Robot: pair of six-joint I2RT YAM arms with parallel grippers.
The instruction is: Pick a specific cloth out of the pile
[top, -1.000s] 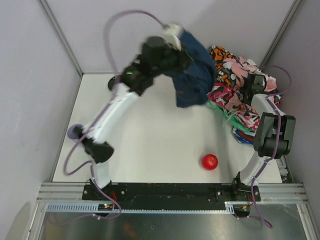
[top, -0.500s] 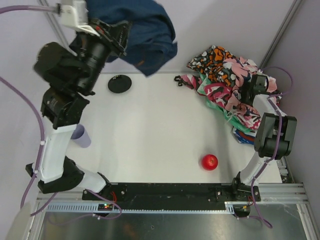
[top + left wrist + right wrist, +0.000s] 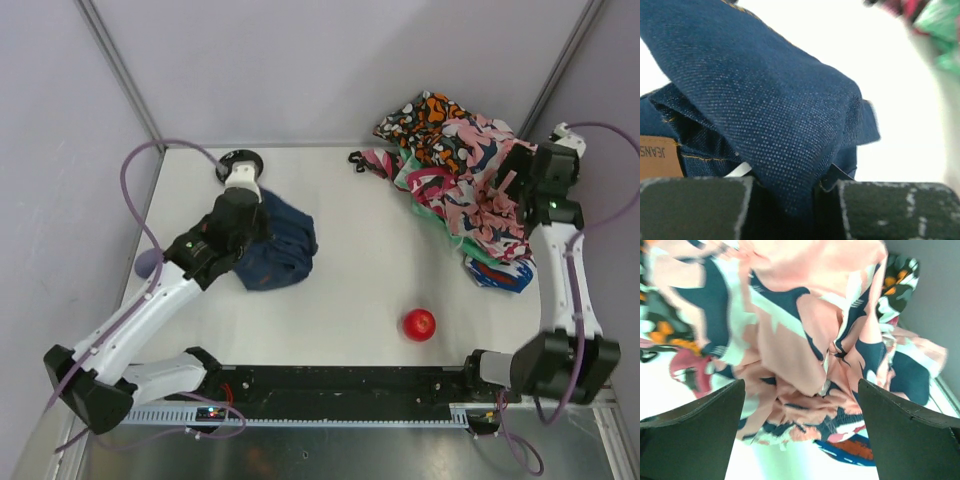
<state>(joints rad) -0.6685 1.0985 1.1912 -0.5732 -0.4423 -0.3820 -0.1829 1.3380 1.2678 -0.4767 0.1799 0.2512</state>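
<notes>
My left gripper [image 3: 792, 210] is clamped on the cloth [image 3: 285, 250]. In the left wrist view a thick fold of dark navy denim runs down between my two black fingers [image 3: 695, 207] and fills the narrow gap between them. Just to the left of that fold sits an orange-brown leather patch [image 3: 657, 157] with the word JEANS printed on it (upside down from where my camera sits).

From above, the cloth lies crumpled on the white table [image 3: 360, 260], left of centre and well apart from the pile [image 3: 455, 180]. My left wrist is over its far left edge. Behind that wrist, near the back wall, a black round disc [image 3: 232, 160] is partly covered by my arm. A lilac cup [image 3: 147, 264] shows beside my left forearm, mostly hidden.

My right gripper [image 3: 800, 385] is spread wide with nothing between its fingers. It hangs just over the right side of the pile, and its camera shows bunched pink, white and navy patterned fabric, with orange-and-black print at the edges. The pile fills the far right corner of the table, with green and blue fabric at its near edge. A red ball [image 3: 420, 323] rests on the table nearer my bases, apart from both cloth and pile.
</notes>
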